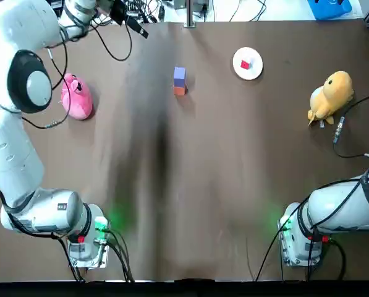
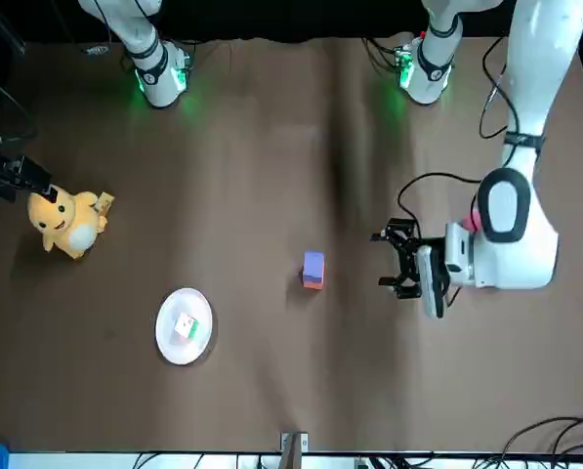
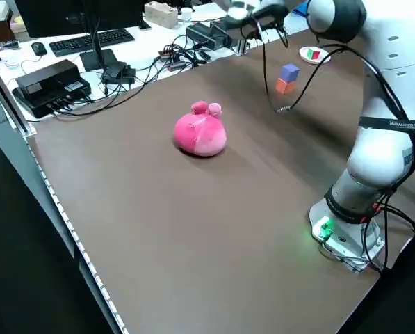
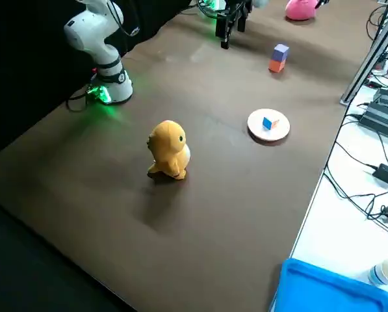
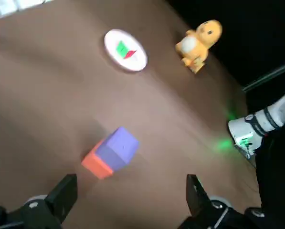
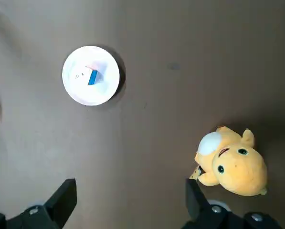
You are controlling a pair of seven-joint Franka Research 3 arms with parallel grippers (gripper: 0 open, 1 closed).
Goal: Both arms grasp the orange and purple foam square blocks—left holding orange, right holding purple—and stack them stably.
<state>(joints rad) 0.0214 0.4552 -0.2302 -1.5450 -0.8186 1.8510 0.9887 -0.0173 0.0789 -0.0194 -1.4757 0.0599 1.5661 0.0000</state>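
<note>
Left fingers [image 5: 61, 196], right fingers [image 6: 61, 199] wide; one purple block [image 5: 118, 146] atop one orange block [image 5: 94, 163].

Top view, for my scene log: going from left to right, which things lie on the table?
pink plush toy → purple block stacked with the orange block → white plate holding a small cube → yellow plush toy
</note>
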